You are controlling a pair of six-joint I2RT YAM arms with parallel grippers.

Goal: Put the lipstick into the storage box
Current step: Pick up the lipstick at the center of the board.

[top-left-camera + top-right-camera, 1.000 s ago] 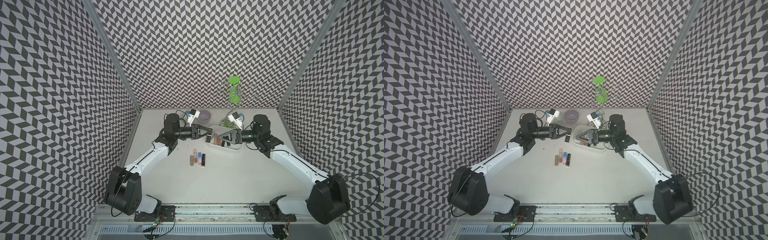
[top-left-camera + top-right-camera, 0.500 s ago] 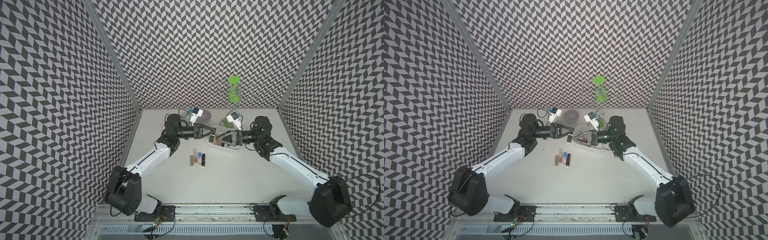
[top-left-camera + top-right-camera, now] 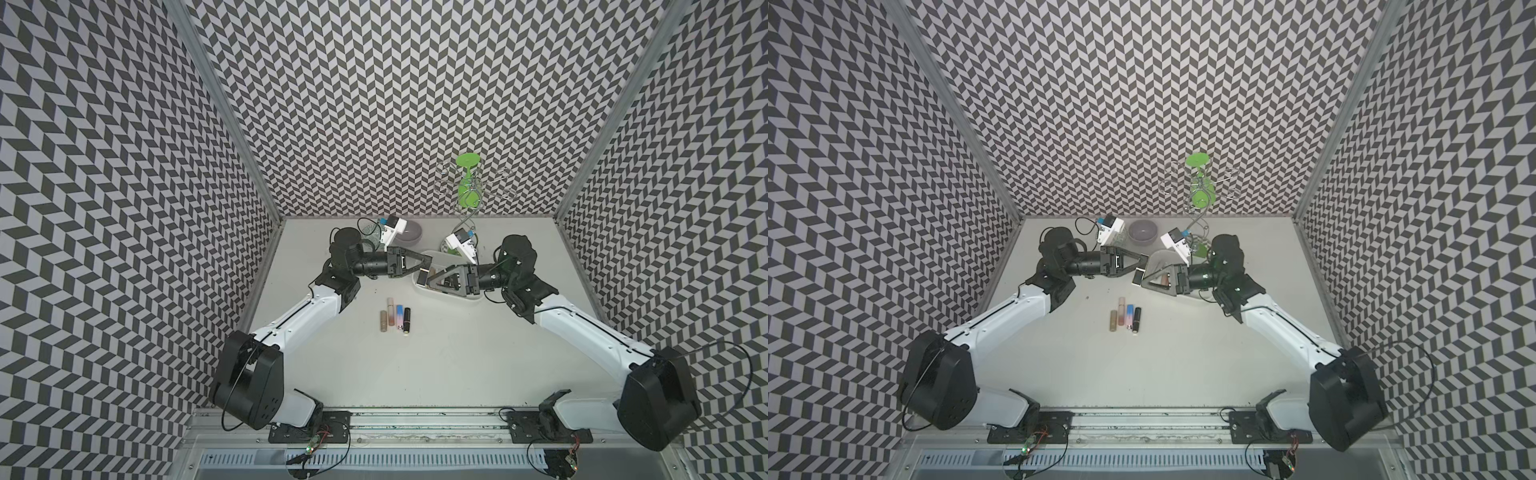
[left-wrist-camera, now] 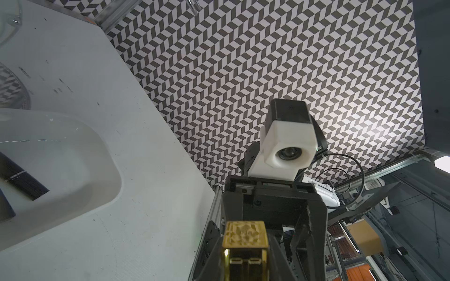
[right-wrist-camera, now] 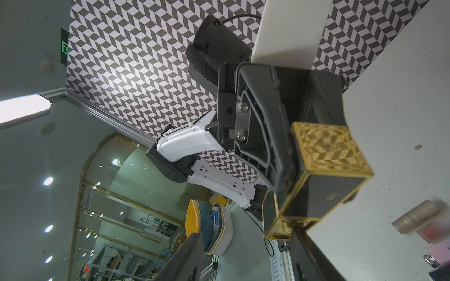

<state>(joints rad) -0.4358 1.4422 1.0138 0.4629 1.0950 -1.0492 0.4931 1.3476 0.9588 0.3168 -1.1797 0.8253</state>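
A square black-and-gold lipstick point(image 3: 423, 277) point(image 3: 1139, 275) hangs in the air with my left gripper point(image 3: 429, 266) shut on it. In the left wrist view its gold end point(image 4: 244, 236) shows between the jaws of my left gripper point(image 4: 246, 260). My right gripper point(image 3: 430, 284) point(image 5: 248, 255) faces it, open, its fingers wide apart beside the lipstick point(image 5: 326, 165). Both grippers meet over the left end of the white storage box point(image 3: 457, 297) point(image 4: 102, 170), where dark lipsticks lie inside. The arms hide most of the box in both top views.
Several more lipsticks point(image 3: 395, 318) point(image 3: 1125, 318) point(image 5: 418, 216) lie in a row on the table in front of the grippers. A lilac bowl point(image 3: 409, 239) point(image 3: 1142, 230) and a wire stand with green parts point(image 3: 467, 183) stand at the back wall.
The two grippers have come closer together above the box. The left one carried the lipstick rightward and the right one reached leftward to it.
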